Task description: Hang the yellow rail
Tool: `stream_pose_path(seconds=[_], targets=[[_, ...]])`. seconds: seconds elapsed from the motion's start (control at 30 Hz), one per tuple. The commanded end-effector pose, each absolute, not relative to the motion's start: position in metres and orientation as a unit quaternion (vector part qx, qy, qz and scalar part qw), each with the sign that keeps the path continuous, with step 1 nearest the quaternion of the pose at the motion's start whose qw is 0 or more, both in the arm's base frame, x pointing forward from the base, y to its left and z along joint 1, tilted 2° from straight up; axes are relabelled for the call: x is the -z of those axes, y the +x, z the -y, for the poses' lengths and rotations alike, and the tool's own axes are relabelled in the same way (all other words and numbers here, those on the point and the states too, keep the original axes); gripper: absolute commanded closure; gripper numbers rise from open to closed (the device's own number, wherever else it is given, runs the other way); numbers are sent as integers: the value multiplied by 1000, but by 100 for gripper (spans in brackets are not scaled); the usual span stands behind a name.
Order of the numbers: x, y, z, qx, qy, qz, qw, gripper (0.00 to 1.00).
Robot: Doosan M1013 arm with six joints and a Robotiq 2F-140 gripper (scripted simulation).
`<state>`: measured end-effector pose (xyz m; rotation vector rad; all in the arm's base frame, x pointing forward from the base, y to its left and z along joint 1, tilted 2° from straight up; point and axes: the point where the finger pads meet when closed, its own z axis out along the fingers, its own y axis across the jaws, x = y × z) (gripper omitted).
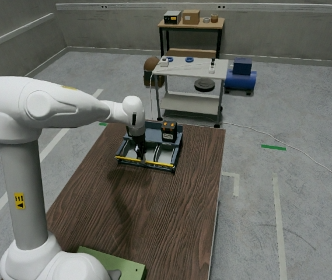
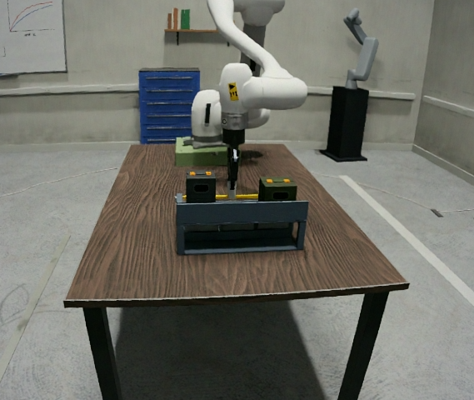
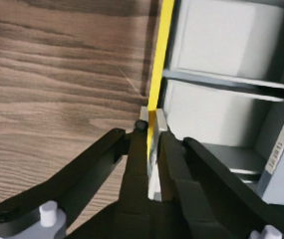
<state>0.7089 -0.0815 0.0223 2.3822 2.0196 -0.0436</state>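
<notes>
A: Wrist view checked first. Claw (image 3: 152, 149) nearly shut, pinching rail (image 3: 160, 60) between pads; rail runs straight ahead from the fingertips, long axis crosswise to the closing direction.

B: Agreed, gripped near mid-length. Top view: rail (image 1: 157, 163) extends to both sides of claw (image 1: 139, 155), lying along the front edge of bin unit (image 1: 176, 150), parallel to it.

A: Hooks? Not resolved in any view. A pale block just under the fingertips in wrist view, possibly part of a hook or the front lip; cannot tell.

B: End plates equally unclear. Cannot tell whether rail ends sit between plates or ride on one.

A: Exterior view: rail (image 2: 245, 197) level, showing between two dark boxes (image 2: 201, 186) on the unit, claw (image 2: 231, 185) straight above it.

B: Judgement: seating stage, nearly done if the ends are inside the plates. Critical relation is rail axis against hook line; any shift along that axis would put an end onto a plate.

A: Advice: keep level, lower straight, release only once seated.
</notes>
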Motion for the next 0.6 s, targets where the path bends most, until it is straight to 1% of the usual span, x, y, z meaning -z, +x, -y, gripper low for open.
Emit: stream_pose_path(seconds=[0.0,0.57], targets=[[-20,708,83,13,762,-647,8,90],[-19,707,84,13,762,-647,8,90]])
